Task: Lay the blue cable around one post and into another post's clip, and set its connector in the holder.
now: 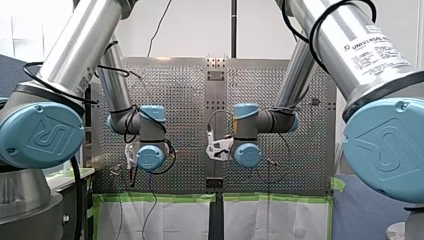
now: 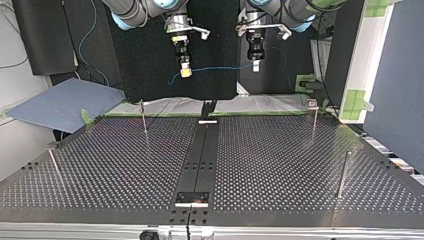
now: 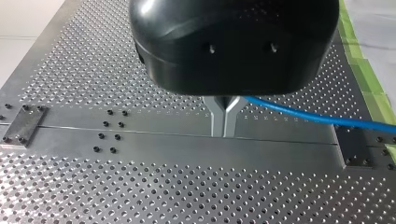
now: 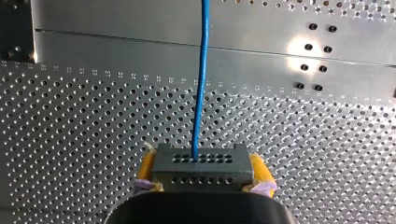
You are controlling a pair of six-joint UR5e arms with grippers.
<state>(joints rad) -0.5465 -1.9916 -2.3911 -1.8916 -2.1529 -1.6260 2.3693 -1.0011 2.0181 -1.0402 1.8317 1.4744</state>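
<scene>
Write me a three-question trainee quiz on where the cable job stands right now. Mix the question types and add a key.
1. True or false: the blue cable already runs around a post.
2. What does my right gripper hold between its yellow pads? A: the grey connector. B: a post. C: nothing.
3. How many upright posts stand on the perforated table in the top view?
Key: 1 false, the cable hangs in the air between my right gripper and my left gripper, whose fingers are shut on it. 2 A. 3 four.
</scene>
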